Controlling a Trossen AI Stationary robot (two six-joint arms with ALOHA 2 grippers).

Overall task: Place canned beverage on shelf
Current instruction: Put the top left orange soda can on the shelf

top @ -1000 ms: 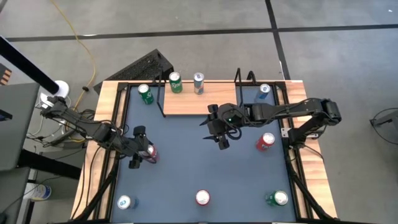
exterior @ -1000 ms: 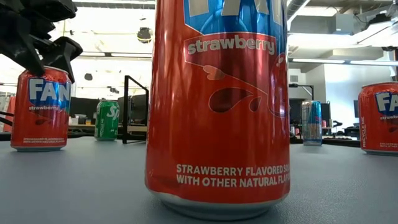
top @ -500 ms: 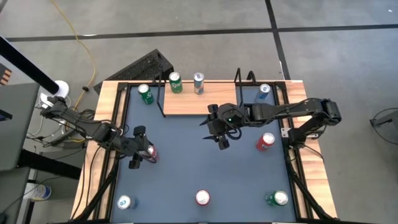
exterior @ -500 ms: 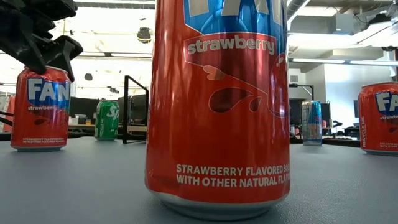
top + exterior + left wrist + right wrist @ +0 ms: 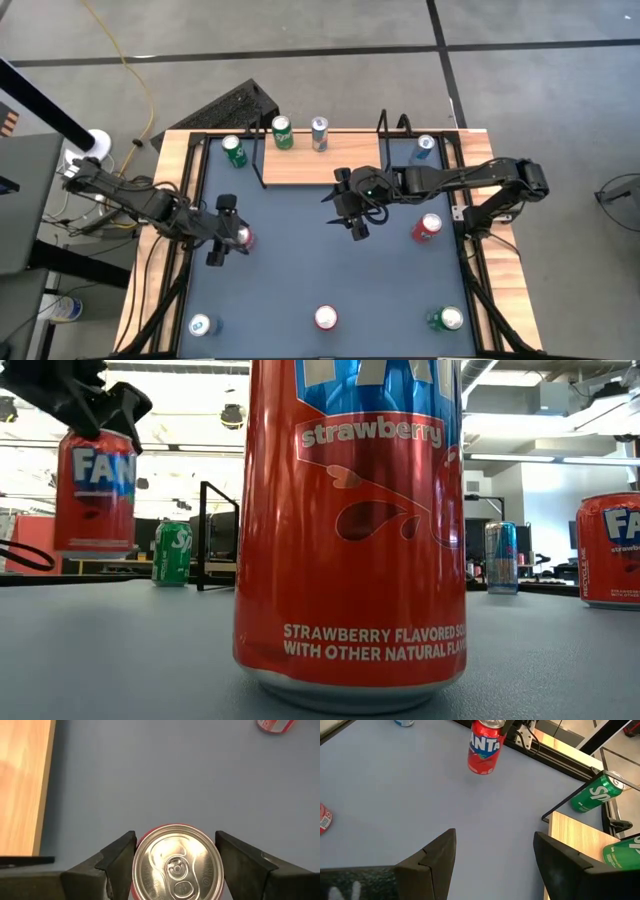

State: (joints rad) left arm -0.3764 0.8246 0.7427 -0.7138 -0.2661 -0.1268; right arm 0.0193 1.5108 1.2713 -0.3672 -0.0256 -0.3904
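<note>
Place: you're in a robotics lab or open workshop hall.
Floor: bare grey concrete [image 5: 330, 30] with a yellow cable [image 5: 120, 55] trailing across it.
Rig: your wood-edged table [image 5: 505, 290] carries black frame rails.
Background: ceiling strip lights [image 5: 505, 458] and desks with monitors [image 5: 480, 525] behind.

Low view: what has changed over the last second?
The left gripper, shut on the red can, has lifted it off the table; it stood on the table a second ago. The right gripper hangs open over the middle, unmoved. The shelf and other cans stayed put.
</note>
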